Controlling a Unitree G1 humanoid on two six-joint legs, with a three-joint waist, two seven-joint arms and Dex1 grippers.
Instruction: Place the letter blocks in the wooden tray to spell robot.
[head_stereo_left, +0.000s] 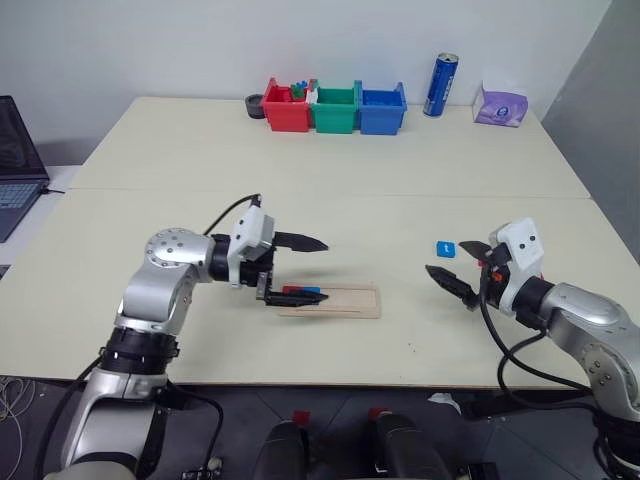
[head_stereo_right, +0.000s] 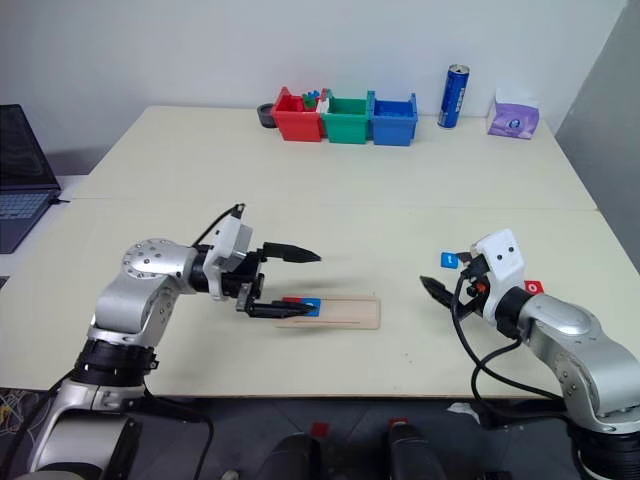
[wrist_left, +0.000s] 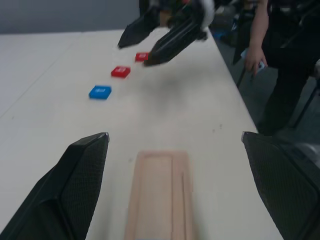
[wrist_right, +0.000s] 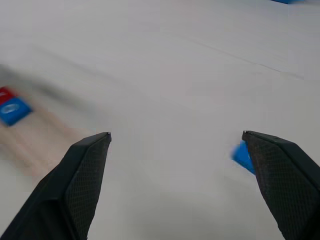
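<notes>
Two letter blocks (head_stereo_left: 302, 292) in wooden tray (head_stereo_left: 350, 301)

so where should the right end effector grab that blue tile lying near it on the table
Come straight down on the blue tile and pinch two opposite edges. It lies flat on the table, apart from other tiles, so only its thin sides offer grip. The right end effector is already open.
</notes>
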